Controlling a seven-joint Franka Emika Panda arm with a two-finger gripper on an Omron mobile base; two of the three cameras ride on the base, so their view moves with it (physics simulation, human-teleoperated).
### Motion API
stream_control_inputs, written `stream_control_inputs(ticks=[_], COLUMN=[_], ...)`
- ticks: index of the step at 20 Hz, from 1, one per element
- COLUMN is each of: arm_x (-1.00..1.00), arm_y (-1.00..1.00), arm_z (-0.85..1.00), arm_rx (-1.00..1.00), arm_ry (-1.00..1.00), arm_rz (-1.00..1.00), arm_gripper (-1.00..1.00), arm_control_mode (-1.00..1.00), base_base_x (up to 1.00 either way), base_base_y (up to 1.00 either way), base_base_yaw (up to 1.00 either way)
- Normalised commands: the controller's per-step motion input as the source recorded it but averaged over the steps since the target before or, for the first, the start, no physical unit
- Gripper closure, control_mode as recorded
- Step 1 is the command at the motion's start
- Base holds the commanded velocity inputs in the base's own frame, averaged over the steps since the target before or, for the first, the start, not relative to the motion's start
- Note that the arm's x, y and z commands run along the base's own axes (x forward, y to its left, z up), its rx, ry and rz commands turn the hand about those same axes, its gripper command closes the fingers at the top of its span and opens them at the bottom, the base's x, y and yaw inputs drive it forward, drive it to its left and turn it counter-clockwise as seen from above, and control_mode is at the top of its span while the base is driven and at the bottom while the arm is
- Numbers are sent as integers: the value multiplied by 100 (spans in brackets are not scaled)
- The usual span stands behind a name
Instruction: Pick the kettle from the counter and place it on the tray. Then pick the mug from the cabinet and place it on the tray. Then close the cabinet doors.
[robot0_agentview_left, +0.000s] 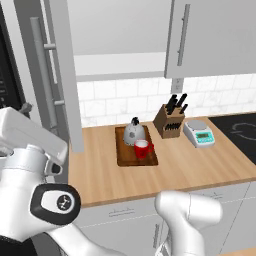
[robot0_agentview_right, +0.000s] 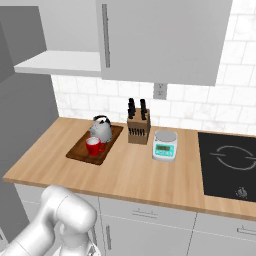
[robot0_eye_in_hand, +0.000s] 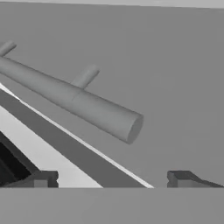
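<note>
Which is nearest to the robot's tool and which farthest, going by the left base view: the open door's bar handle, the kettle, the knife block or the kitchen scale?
1. Bar handle of the open cabinet door, far left, right before the open tool.
2. Kettle, on the tray, mid-counter.
3. Knife block, further right.
4. Kitchen scale, farthest right.

no readable text, scale (robot0_agentview_right: 165, 145) display illegible

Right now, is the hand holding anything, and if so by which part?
Nothing is held. The hand is open, its fingertips apart with nothing between them, facing the bar handle of the open cabinet door.
</note>
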Motion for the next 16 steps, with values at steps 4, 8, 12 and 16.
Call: stream_control_inputs(ticks=[4,8,12,16], arm_x=[0,-6,-16,3], arm_y=[-4,-15,-32,-46], arm_z=[2,10,5,1], arm_rx=[14,22,22,18], arm_ry=[-9,-19,-19,-3], arm_rz=[-18,-13,-11,-7], arm_gripper=[-100,-100,-100,-100], arm_control_mode=[-100,-100,-100,-100], base_base_x=[0,0,0,0], base_base_y=[0,0,0,0], base_base_yaw=[0,0,0,0])
